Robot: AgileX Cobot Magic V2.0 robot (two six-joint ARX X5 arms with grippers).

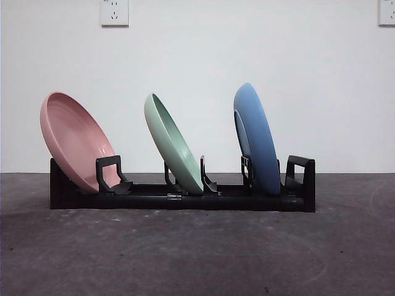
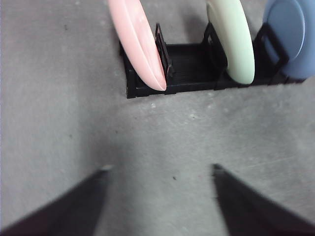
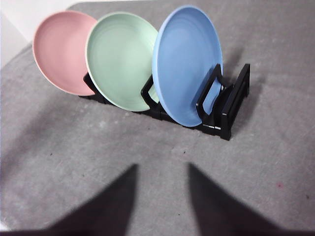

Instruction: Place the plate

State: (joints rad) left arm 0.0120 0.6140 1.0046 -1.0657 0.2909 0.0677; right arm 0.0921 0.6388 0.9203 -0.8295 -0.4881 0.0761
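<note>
A black plate rack (image 1: pixel 185 200) stands on the grey table and holds three plates, all leaning left. A pink plate (image 1: pixel 74 140) is in the left slot, a green plate (image 1: pixel 173 145) in the middle slot, a blue plate (image 1: pixel 258 139) in the right slot. The left wrist view shows the pink plate (image 2: pixel 138 42), green plate (image 2: pixel 234 39) and blue plate (image 2: pixel 290 37) on the rack (image 2: pixel 189 66). The right wrist view shows them too: pink (image 3: pixel 61 51), green (image 3: pixel 123 59), blue (image 3: pixel 189 64). My left gripper (image 2: pixel 160 169) and right gripper (image 3: pixel 162 167) are open, empty and well back from the rack.
The grey tabletop (image 1: pixel 197 253) stretches in front of the rack. A white wall with two sockets (image 1: pixel 115 12) stands behind it. Neither arm shows in the front view.
</note>
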